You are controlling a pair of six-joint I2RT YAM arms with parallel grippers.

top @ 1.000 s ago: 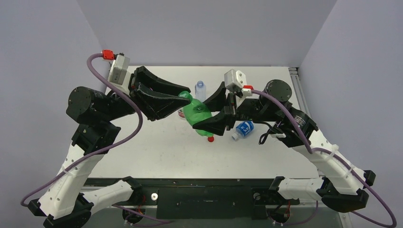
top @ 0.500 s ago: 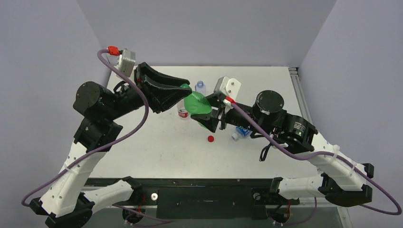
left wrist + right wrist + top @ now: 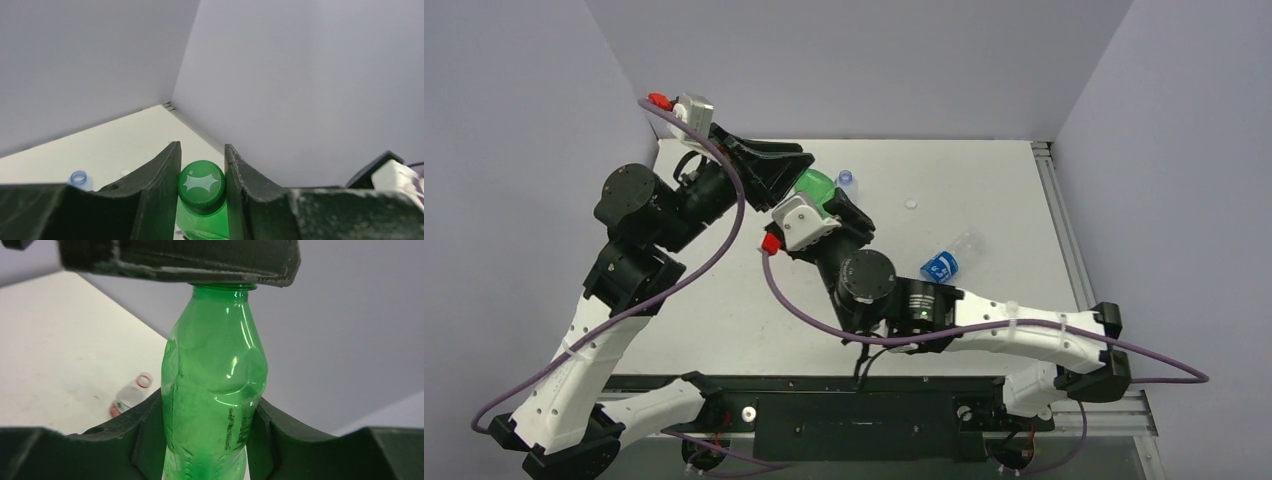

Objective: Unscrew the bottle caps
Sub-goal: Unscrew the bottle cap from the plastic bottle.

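My left gripper (image 3: 804, 172) is shut on the green cap (image 3: 201, 184) of the all-green bottle (image 3: 815, 186), held off the table at the back. My right gripper (image 3: 844, 212) is shut on that bottle's body (image 3: 215, 380) from below. In the right wrist view the left fingers (image 3: 180, 260) cover the cap. In the left wrist view the cap sits tight between my left gripper's (image 3: 201, 172) fingers. A blue-label bottle (image 3: 944, 263) lies on its side at the right. A capless clear bottle (image 3: 846, 179) stands behind. A small white cap (image 3: 911, 204) lies nearby. The red-label bottle (image 3: 127, 396) lies capless.
The white table (image 3: 724, 320) is closed in by grey walls at the back and both sides. My right arm (image 3: 984, 320) lies across the table's middle from the right. The capless clear bottle's neck (image 3: 78, 178) shows left of the left fingers.
Both grippers carried the green bottle back and to the left. My right arm swung across the middle and now hides the red cap. The left gripper sank with the cap.
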